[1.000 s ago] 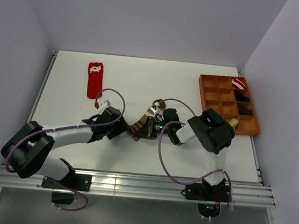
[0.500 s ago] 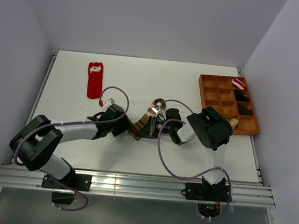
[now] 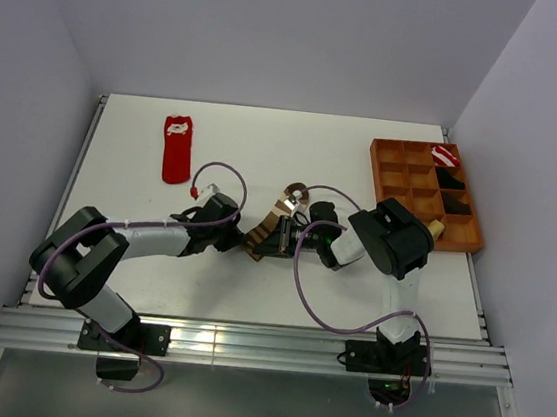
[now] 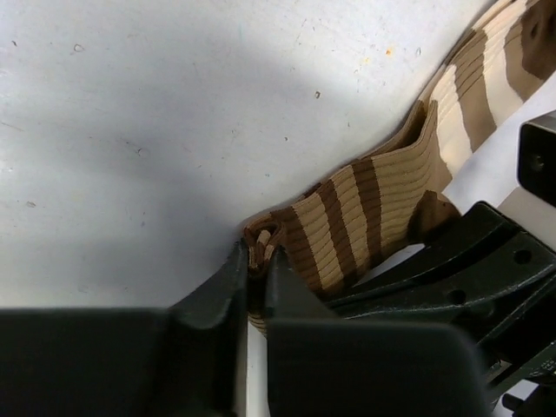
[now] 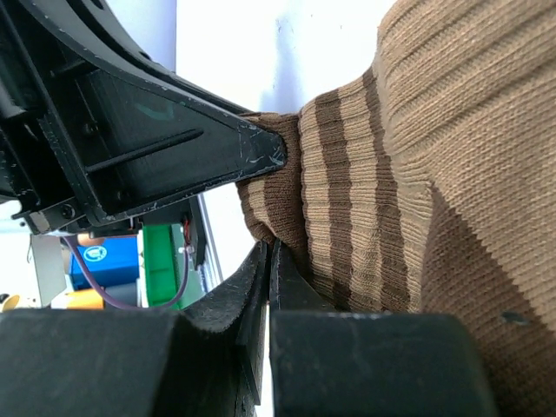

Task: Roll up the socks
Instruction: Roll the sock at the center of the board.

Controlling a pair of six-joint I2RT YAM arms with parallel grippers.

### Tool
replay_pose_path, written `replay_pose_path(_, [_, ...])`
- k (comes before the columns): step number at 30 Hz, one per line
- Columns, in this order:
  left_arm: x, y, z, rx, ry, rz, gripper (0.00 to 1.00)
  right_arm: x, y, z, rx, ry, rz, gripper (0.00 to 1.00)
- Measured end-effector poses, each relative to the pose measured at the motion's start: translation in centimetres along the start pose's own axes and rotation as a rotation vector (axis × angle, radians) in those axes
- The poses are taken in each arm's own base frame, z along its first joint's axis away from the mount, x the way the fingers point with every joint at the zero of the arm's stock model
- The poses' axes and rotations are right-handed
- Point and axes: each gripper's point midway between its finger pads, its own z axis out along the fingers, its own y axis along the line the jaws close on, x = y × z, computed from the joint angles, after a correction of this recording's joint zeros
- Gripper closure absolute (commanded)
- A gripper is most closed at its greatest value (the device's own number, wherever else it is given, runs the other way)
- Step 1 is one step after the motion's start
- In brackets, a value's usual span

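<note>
The brown-and-tan striped sock (image 3: pixel 267 229) lies crumpled mid-table, its brown end (image 3: pixel 295 192) pointing away from the arms. My left gripper (image 3: pixel 241 238) comes in from the left and is shut on the sock's folded near end (image 4: pixel 261 245). In its wrist view the left gripper (image 4: pixel 256 257) has the fabric pinched between its jaws. My right gripper (image 3: pixel 273 240) meets it from the right. That right gripper (image 5: pixel 271 254) is shut on the sock's brown edge (image 5: pixel 278 217). The red sock (image 3: pixel 176 148) with a white mark lies flat at the far left.
An orange compartment tray (image 3: pixel 392 181) stands at the back right. It holds a red-and-white rolled bundle (image 3: pixel 446 155) and black rolled bundles (image 3: pixel 455 203). Walls close in the table on three sides, and a metal rail (image 3: pixel 243 345) runs along the near edge.
My left gripper has moved right to the striped sock and shut on its folded end. The right gripper has kept its hold in place.
</note>
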Motion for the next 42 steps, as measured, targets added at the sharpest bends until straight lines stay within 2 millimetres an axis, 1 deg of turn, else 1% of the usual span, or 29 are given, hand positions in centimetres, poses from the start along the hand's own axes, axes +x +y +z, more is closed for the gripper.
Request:
replay_pose_path(2, [0.0, 0.0, -0.1, -0.012, 0.004, 0.012, 1.00, 0.0, 0.0, 0.0, 0.001, -0.001, -0.006, 0.96])
replay_pose_path(3, [-0.1, 0.0, -0.1, -0.024, 0.007, 0.021, 1.00, 0.0, 0.0, -0.1, 0.002, -0.003, -0.011, 0.90])
replay_pose_path(5, [-0.1, -0.1, -0.2, -0.051, 0.016, 0.044, 1.00, -0.1, 0.0, -0.2, 0.006, -0.009, -0.025, 0.81])
replay_pose_path(6, [-0.1, -0.1, -0.3, -0.067, 0.022, 0.060, 1.00, -0.1, 0.1, -0.2, 0.010, -0.013, -0.033, 0.72])
replay_pose_path(9, [-0.3, -0.2, -0.5, -0.120, 0.034, 0.109, 1.00, -0.5, 0.4, -0.5, 0.025, -0.032, -0.070, 0.64])
replay_pose_path(13, [-0.9, 0.1, -0.7, -0.193, 0.045, 0.180, 1.00, -0.9, 0.3, -0.7, 0.082, -0.073, -0.134, 0.61])
replay_pose_path(17, [-0.8, 0.6, -0.5, -0.249, 0.075, 0.240, 1.00, -0.4, -0.1, -1.5, 0.166, -0.104, -0.201, 0.58])
replay_pose_path(20, [-0.9, 0.6, -0.2, -0.280, 0.099, 0.284, 1.00, -0.3, 0.1, -1.9, 0.250, -0.137, -0.278, 0.56])
replay_pose_path(22, [-0.9, 0.5, 0.0, -0.293, 0.111, 0.310, 1.00, -0.5, 0.8, -1.8, 0.309, -0.171, -0.362, 0.56])
replay_pose_path(25, [-0.9, 0.5, 0.1, -0.307, 0.129, 0.338, 1.00, -0.1, 2.4, -1.2, 0.386, -0.208, -0.512, 0.56])
replay_pose_path(28, [-0.9, 0.5, 0.1, -0.316, 0.143, 0.357, 1.00, 0.9, 3.4, -0.1, 0.457, -0.218, -0.640, 0.55])
replay_pose_path(31, [-1.0, 0.5, 0.2, -0.325, 0.161, 0.375, 1.00, 1.7, 4.0, 0.6, 0.527, -0.218, -0.749, 0.54])
replay_pose_path(36, [-1.0, 0.5, 0.2, -0.328, 0.183, 0.394, 1.00, 2.0, 3.8, 1.7, 0.659, -0.230, -0.891, 0.51])
replay_pose_path(42, [-1.0, 0.5, 0.2, -0.326, 0.202, 0.410, 1.00, 2.2, 3.1, 2.7, 0.783, -0.224, -1.021, 0.51])
